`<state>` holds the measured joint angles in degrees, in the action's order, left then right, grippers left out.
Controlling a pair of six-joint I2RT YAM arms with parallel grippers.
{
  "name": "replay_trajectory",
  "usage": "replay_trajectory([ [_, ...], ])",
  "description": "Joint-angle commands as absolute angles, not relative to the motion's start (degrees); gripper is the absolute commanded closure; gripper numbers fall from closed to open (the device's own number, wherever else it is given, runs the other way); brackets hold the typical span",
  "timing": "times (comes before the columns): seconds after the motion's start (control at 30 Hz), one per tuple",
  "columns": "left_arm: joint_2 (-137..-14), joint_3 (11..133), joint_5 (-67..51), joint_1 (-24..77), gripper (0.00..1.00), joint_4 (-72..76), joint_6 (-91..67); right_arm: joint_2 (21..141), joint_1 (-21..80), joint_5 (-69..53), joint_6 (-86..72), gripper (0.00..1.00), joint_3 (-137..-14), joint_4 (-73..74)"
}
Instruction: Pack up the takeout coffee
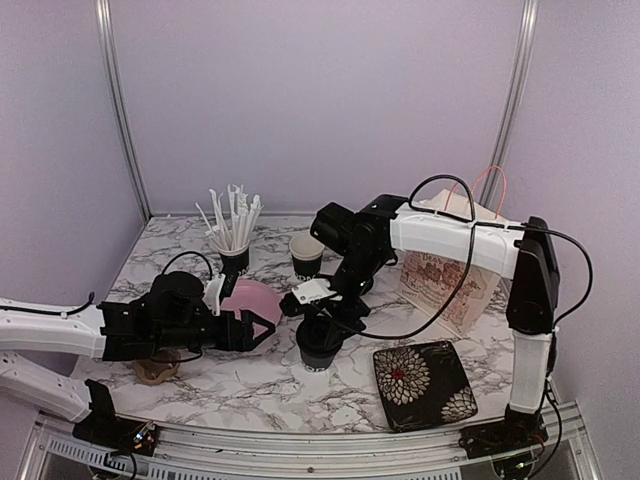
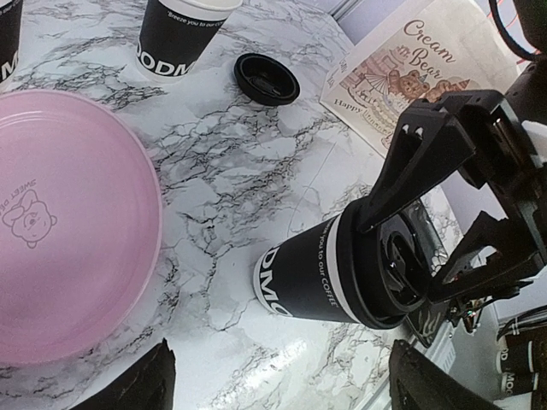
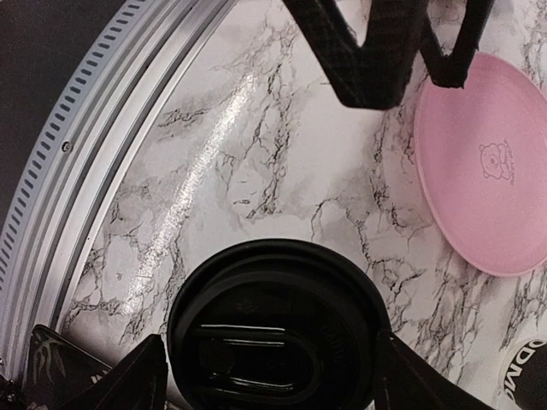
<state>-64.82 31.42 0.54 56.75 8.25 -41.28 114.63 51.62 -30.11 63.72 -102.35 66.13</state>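
A black lidded takeout coffee cup (image 1: 320,348) (image 2: 318,275) stands upright on the marble table (image 1: 270,385). My right gripper (image 1: 322,322) (image 3: 269,342) points down over it, open. Its fingers (image 3: 128,376) flank the lid (image 3: 278,329) closely on both sides. Farther back stands a second takeout coffee cup (image 1: 306,255) (image 2: 175,34) with no lid on it. A loose black lid (image 2: 267,79) lies near that cup. My left gripper (image 1: 262,328) (image 2: 282,350) hovers low just left of the lidded cup, open, with nothing between its fingers.
A pink plate (image 1: 252,298) (image 2: 68,231) (image 3: 487,162) lies left of the cups. A black cup of white sticks (image 1: 233,240) stands at the back. A printed paper bag (image 1: 445,280) (image 2: 410,68) stands at the right, a floral tray (image 1: 423,385) in front of it. A brown carrier (image 1: 157,370) sits under the left arm.
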Motion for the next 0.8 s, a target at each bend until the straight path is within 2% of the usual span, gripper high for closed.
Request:
replay_trajectory([
  [0.0, -70.13, 37.47, 0.27, 56.76, 0.12, 9.01, -36.29, 113.29, 50.14, -31.96, 62.73, 0.20, -104.71, 67.90],
  [0.37, -83.95, 49.91, -6.74, 56.22, 0.10, 9.49, -28.10, 105.16, 47.03, -34.46, 57.99, 0.19, -99.40, 65.52],
  [0.77, -91.41, 57.03, -8.83, 54.64, 0.11, 5.12, -21.12, 92.57, 45.62, -27.18, 34.11, 0.23, -75.67, 44.57],
])
